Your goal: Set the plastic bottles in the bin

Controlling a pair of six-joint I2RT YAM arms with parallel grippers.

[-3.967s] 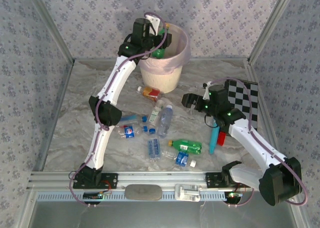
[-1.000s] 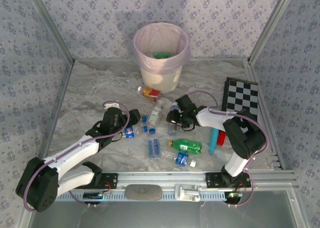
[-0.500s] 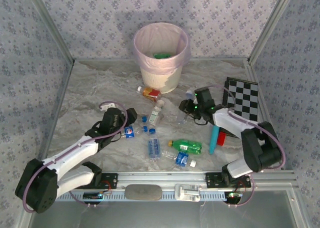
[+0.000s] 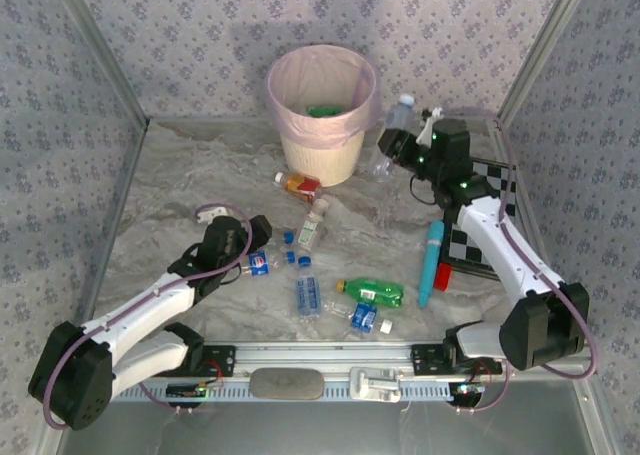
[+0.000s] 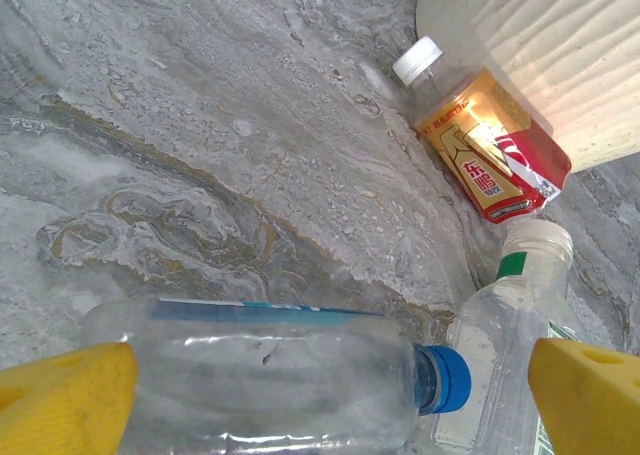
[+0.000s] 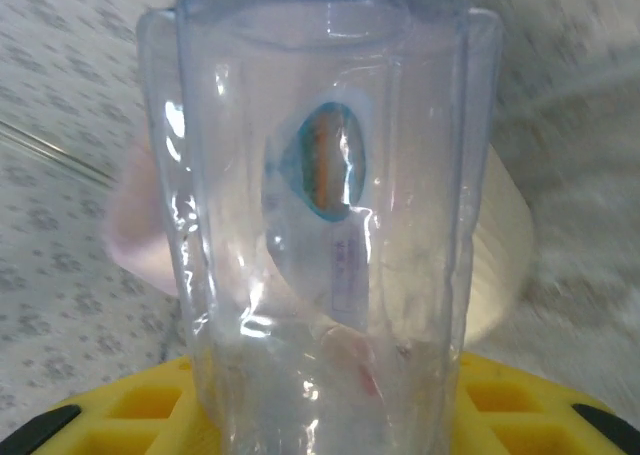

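My right gripper (image 4: 400, 147) is shut on a clear plastic bottle (image 4: 390, 140) and holds it in the air just right of the bin (image 4: 320, 160), a cream basket with a pink liner. In the right wrist view that bottle (image 6: 320, 225) stands upright between the yellow fingers (image 6: 120, 415), with the bin (image 6: 505, 245) behind it. A green bottle (image 4: 322, 110) lies inside the bin. My left gripper (image 4: 262, 237) is open low over the table. Between its yellow fingers (image 5: 60, 400) lies a clear blue-capped bottle (image 5: 270, 385). Several more bottles lie scattered, among them a green one (image 4: 372, 292) and an orange-red labelled one (image 4: 298, 183).
A turquoise stick and a separate red thing lie beside the chequered board (image 4: 500, 180) at the right. Blue caps (image 4: 302, 261) sit on some of the bottles. A white-capped clear bottle (image 5: 510, 315) lies close to my left gripper's right finger. Patterned walls close in three sides.
My right gripper has lifted the clear bottle off the table's middle and carried it back and up to the bin's right side. The left arm has moved from the bin down low over the table.
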